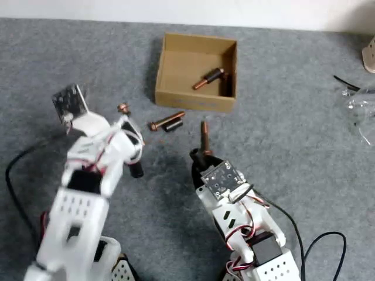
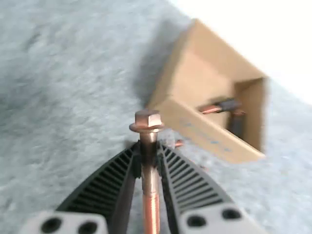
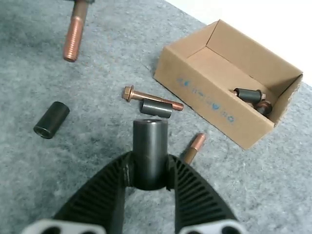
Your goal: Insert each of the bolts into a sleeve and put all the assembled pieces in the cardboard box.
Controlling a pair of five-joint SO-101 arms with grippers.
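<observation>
Left arm: the left tool is clamping a copper bolt by its shank, head outermost, off the front-left of the cardboard box.
Right arm: the right tool is gripping a black sleeve in front of the box, with the open bore pointing away from the tool.
Why: the free threaded end and the exposed bore are probably being kept clear so that bolt and sleeve can be pushed together.
Waiting parts: 1 spare bolt and 1 spare sleeve are lying side by side, apparently touching, just in front of the box. A 3rd bolt is lying a little farther from it, and a loose sleeve is sitting farther out, front-left of the box.
Box: at least 1 assembled piece is lying inside it.
Setting: a grey, felt-like surface is carrying everything, a white wall is running behind the box, and clear plastic is lying well to its right.
</observation>
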